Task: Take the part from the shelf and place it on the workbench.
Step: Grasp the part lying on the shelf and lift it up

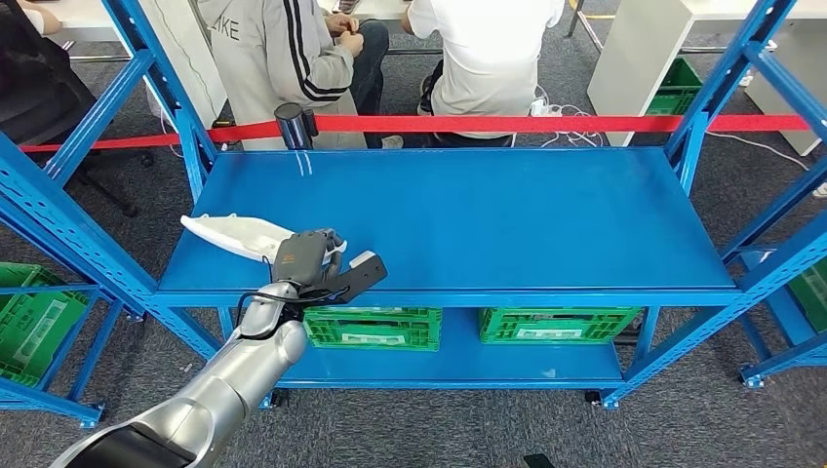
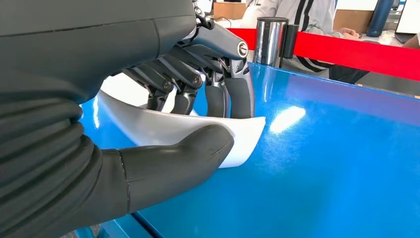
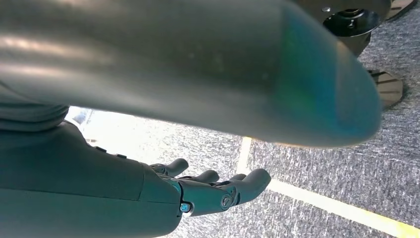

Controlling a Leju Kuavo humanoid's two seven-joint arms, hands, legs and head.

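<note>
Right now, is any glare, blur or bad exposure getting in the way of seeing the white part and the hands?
Head view: sharp and evenly lit, white part clear beside the left hand. Left wrist view: bright glare patches on the blue shelf, but the part between thumb and fingers stays crisp. Right wrist view: a blurred body part up close, blown-out floor patch, right hand dim.

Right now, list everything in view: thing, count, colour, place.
part: one, white, curved, front-left of the top shelf, in the left hand's grip
shelf: one, blue metal, centre
crates: several, green, lower shelf and either side
barrier belt: one, red, behind the shelf
barrier post: one, dark, back-left of the shelf
people: at least two, seated beyond the belt
floor: grey carpet, yellow line
left hand: grey, fingers over the part, thumb under it
right hand: dark, hanging above the floor, holding nothing
</note>
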